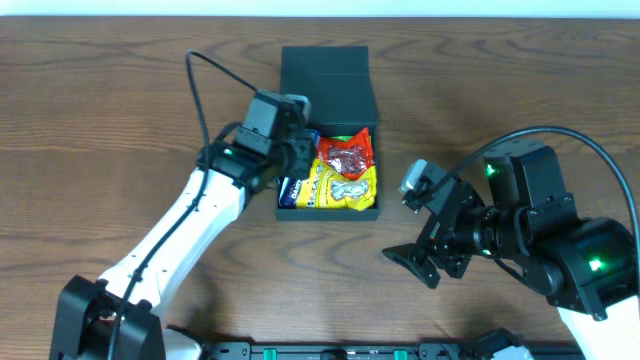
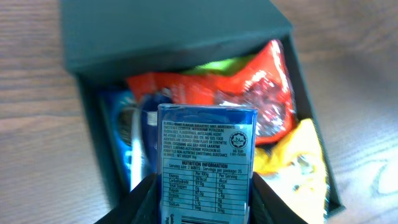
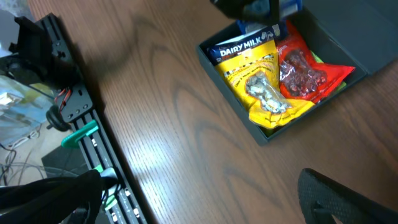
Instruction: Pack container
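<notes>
The container (image 1: pixel 330 213) is a dark square box at the table's centre, its flap lid (image 1: pixel 328 75) open toward the back. Inside lie a red packet (image 1: pixel 348 153), a yellow packet (image 1: pixel 340 187) and a blue Dairy Milk packet (image 3: pixel 242 46). My left gripper (image 1: pixel 296 160) hovers over the box's left side, shut on a blue mint pack (image 2: pixel 206 146) held upright between its fingers (image 2: pixel 204 193). My right gripper (image 1: pixel 412 262) is open and empty over bare table to the right of the box; both fingers show in its wrist view.
A black rail with green clips (image 3: pixel 93 143) runs along the table's front edge. Cables trail from both arms (image 1: pixel 200 90). Bare wood lies left and right of the box.
</notes>
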### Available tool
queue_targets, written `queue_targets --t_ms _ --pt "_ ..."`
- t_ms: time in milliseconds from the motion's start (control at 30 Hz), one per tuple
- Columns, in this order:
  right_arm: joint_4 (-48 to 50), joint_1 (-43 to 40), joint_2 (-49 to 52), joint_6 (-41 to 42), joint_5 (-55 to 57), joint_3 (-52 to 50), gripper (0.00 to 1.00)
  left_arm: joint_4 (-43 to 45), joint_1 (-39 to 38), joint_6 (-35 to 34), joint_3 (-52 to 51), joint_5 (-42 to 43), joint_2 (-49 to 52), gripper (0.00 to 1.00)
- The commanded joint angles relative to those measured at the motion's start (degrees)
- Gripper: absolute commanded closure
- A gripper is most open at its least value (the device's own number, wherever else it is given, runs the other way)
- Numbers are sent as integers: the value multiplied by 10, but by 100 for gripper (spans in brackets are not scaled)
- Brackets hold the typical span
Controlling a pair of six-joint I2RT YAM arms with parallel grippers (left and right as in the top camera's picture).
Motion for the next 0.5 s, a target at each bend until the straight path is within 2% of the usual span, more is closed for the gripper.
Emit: queue_targets --t_ms 0,67,100,133,167,200,467 --pt "-1 2 0 8 -2 2 1 -4 -16 -18 -1 -16 -1 81" --pt "-1 2 0 8 -2 2 1 -7 -25 -18 -1 -16 -1 72" --pt "-1 2 0 8 -2 2 0 -9 -27 -18 -1 -15 -1 59" --pt "-1 2 0 8 -2 2 1 -13 -29 -18 -1 -13 -1 37" --pt "-1 2 0 8 -2 2 1 -16 -29 -18 -1 -9 -1 26" --pt "-1 2 0 8 -2 2 1 -22 -29 -18 -1 -9 -1 20" --pt "-1 2 0 8 -2 2 1 -42 -28 -18 -1 -2 -3 25"
